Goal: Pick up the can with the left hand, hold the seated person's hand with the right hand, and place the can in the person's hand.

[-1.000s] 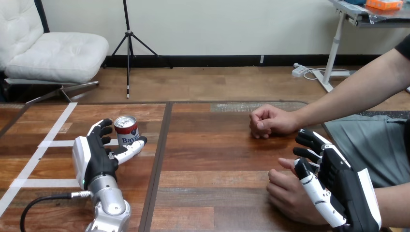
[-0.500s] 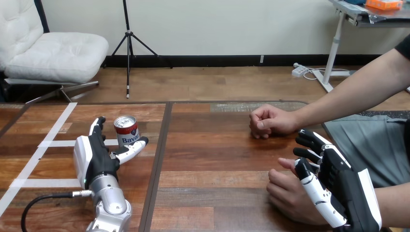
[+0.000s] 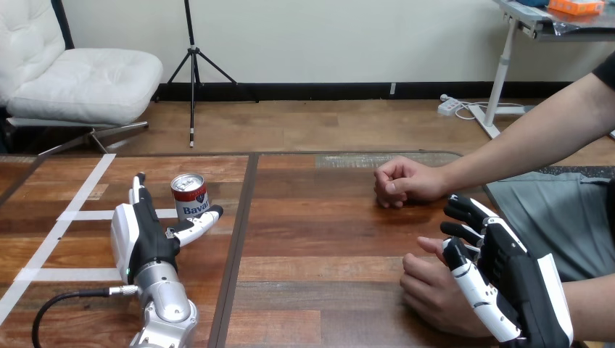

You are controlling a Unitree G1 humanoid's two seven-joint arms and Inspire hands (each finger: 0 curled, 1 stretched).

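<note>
Left hand [image 3: 141, 235] has straightened beside can [image 3: 190, 196], not yet grasping; can upright on table [image 3: 326, 239] beside thumb. Right hand [image 3: 518, 275] above person's nearer hand [image 3: 428, 290], not gripping. Can stiff, slick, probably light: wrap mid-wall.

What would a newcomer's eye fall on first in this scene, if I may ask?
Probably the red-and-white can standing upright at the left of the table, with the robot's left hand open beside it, fingers straight, thumb stretched toward its base. Then, at lower right, the right hand hovers above the person's nearer hand, while the person's other hand rests as a fist farther back.
</note>
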